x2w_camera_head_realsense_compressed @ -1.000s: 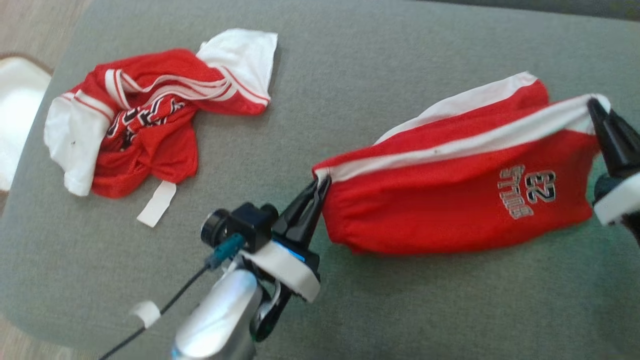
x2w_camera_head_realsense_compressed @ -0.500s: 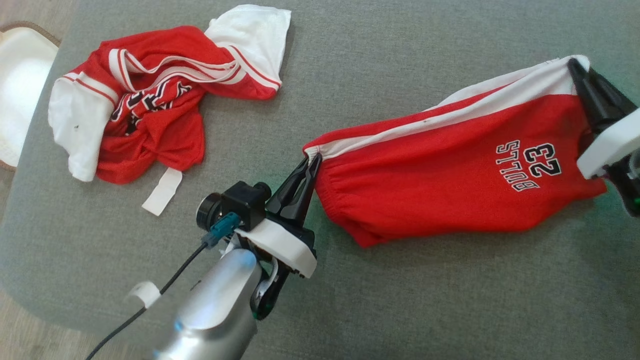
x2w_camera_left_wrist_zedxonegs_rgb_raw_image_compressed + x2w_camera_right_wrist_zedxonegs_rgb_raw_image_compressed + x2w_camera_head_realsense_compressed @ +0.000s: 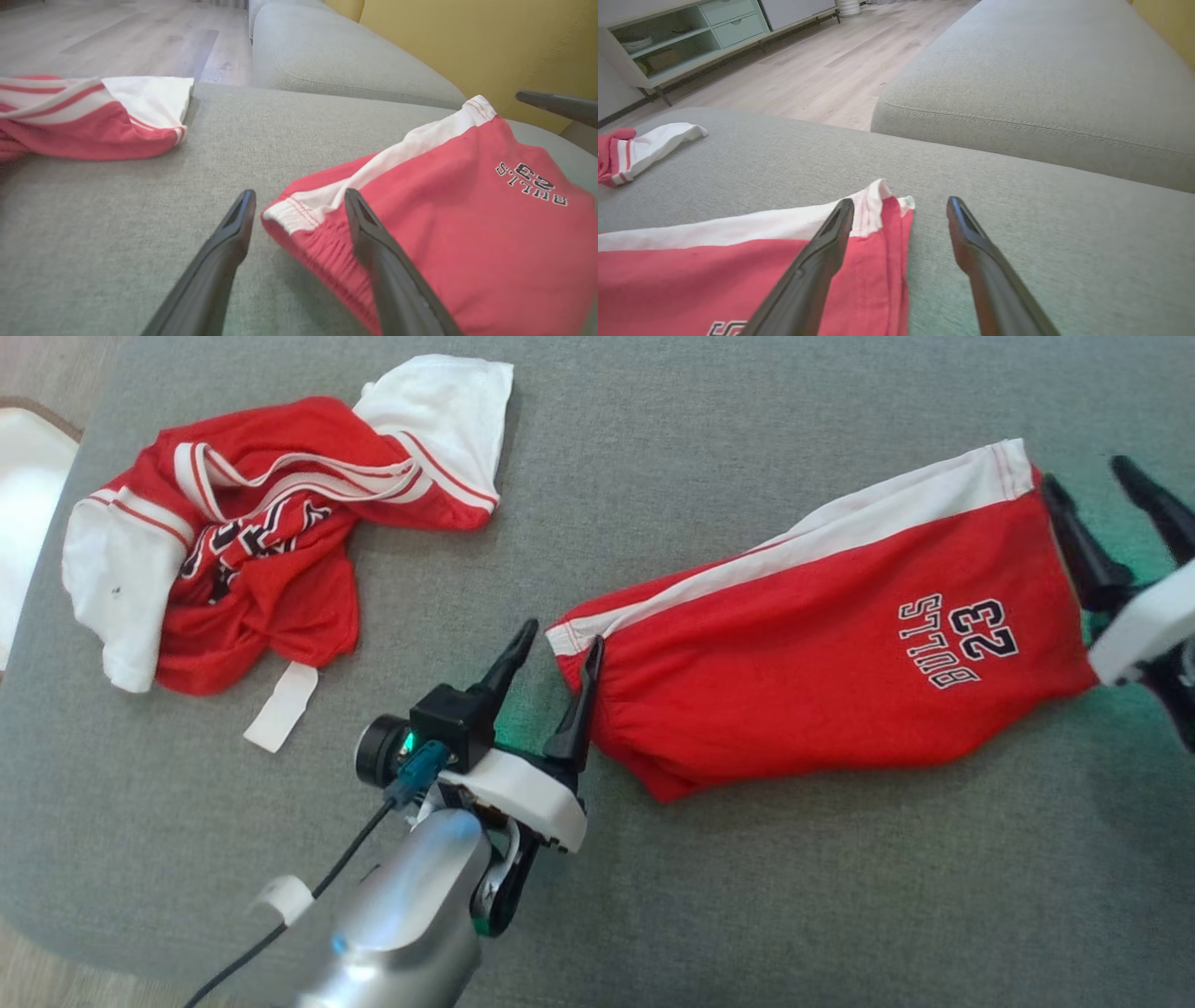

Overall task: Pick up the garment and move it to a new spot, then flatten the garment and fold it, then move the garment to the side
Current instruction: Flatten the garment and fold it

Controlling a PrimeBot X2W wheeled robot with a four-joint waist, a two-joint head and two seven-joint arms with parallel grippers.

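1. Grey sofa cushion carries two garments: a crumpled jersey at left and the shorts spread at right.
2. Left gripper, jaws apart, straddles the shorts' waistband corner and grips nothing.
3. Right gripper, jaws apart too, sits at the hem end, also empty.
4. Relocation looks finished. Flattening seems next, which calls for smoothing the bunched lower edge before folding.
5. Count: two garments, two grippers, one white strip.

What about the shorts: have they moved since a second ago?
Yes, slightly: the shorts sank flat onto the cushion, staying about as far from the jersey.
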